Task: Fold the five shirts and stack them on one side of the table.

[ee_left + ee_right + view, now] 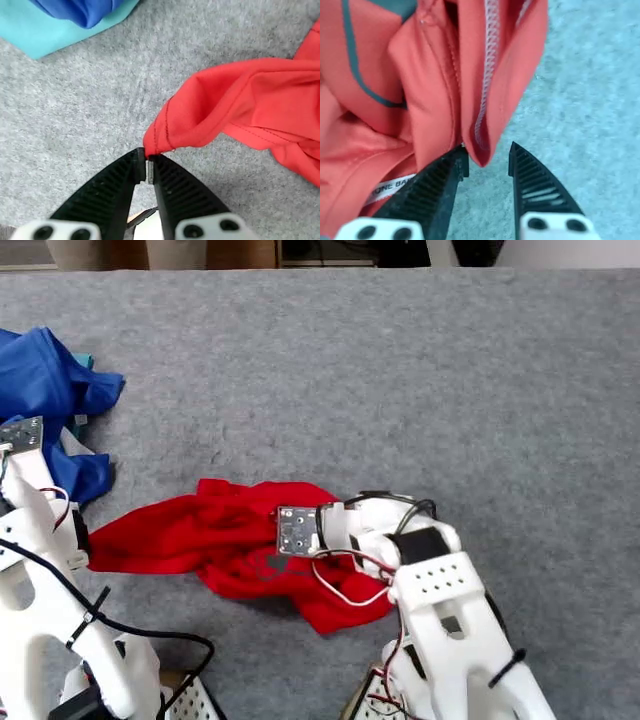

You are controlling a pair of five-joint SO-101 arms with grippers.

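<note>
We see the red shirt (200,530) crumpled at lower centre of the grey table (450,370), partly under the right arm. The left gripper (148,164) pinches its hem corner. The right gripper (487,157) stands apart around a fold. A blue shirt (45,390) on teal cloth (45,35) lies at the left edge.

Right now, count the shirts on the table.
3. The red shirt lies crumpled in the middle; a blue shirt is bunched at the left edge; a teal shirt lies under it. Others may hide beneath.
</note>
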